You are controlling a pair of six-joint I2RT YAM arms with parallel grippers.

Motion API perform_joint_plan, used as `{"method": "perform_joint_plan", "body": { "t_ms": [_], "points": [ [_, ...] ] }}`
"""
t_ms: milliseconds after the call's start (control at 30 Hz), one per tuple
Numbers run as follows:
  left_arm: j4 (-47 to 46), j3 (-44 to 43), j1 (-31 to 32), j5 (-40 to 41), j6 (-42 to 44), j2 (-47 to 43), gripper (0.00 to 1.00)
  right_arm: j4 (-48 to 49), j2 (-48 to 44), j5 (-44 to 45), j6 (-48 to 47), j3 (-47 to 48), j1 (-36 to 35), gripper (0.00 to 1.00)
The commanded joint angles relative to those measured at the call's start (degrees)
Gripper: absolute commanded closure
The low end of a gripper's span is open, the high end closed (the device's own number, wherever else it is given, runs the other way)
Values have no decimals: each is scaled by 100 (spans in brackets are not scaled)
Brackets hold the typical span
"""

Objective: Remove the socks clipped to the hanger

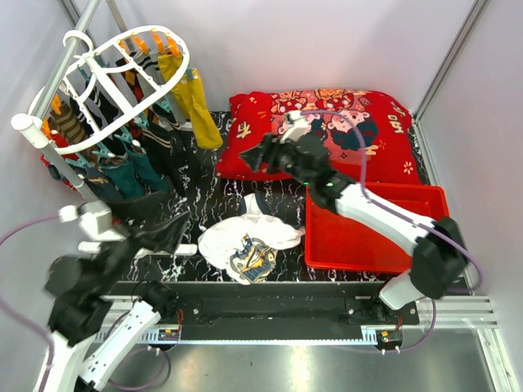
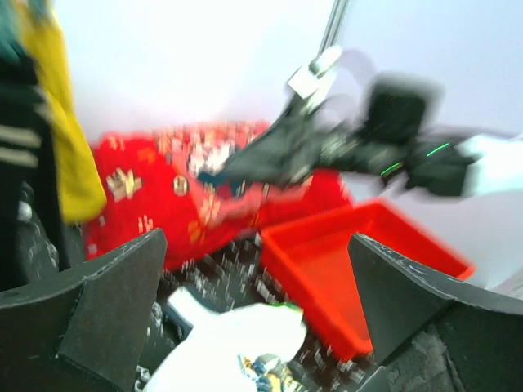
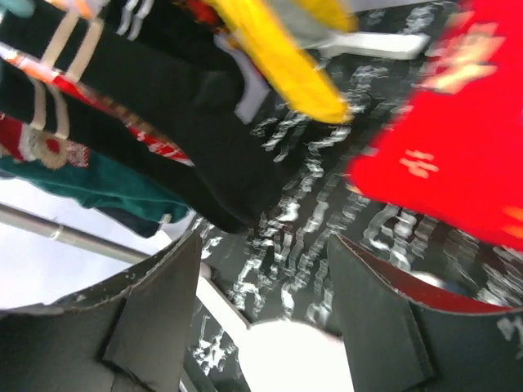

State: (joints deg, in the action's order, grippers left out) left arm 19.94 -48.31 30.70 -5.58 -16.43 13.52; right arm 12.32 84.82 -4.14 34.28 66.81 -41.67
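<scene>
Right gripper (image 1: pixel 248 158), from above, reaches toward the hanger (image 1: pixel 105 75), a white plastic oval on the rail (image 1: pixel 57 65) at far left, with the socks (image 1: pixel 194 102) clipped under it. In its own blurred view, the left gripper (image 1: pixel 174 231) is spread and empty. The right wrist view shows that gripper's fingers apart, with soft black and yellow knit just ahead. A pull may swing the light hanger, or the fabric may slip.

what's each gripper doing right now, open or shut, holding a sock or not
left gripper: open, holding nothing
right gripper: open, holding nothing
</scene>
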Motion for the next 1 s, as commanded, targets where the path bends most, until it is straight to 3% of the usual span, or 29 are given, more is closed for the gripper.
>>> {"method": "perform_joint_plan", "body": {
  "t_ms": [0,200,433,667,700,800,833,867,967],
  "points": [
    [966,-922,15,504,-124,-279,1,1000,772,-114,-641,842,-490,29],
    [1802,-1382,24,1006,-10,-517,1,2134,1730,107,-958,1343,-922,31],
    [2004,-997,15,1138,-18,-640,1,2171,2688,150,-1178,2099,-1168,24],
    [1838,-268,15,1358,-141,-851,1,1810,3453,1010,-1529,2855,-1291,26],
    [1794,-162,15,1297,-142,-886,1,1783,3576,1090,-1539,2986,-1291,28],
    [1609,119,15,1279,-133,-904,1,1660,3586,1214,-1600,3058,-1291,57],
    [1548,164,15,1297,-124,-912,1,1677,3525,1197,-1591,2997,-1300,85],
    [1513,208,24,1323,-124,-895,1,1695,3437,1162,-1574,2927,-1291,97],
    [1398,235,15,1507,-185,-729,1,1739,2963,1048,-1486,2496,-1291,100]
  ]
}}
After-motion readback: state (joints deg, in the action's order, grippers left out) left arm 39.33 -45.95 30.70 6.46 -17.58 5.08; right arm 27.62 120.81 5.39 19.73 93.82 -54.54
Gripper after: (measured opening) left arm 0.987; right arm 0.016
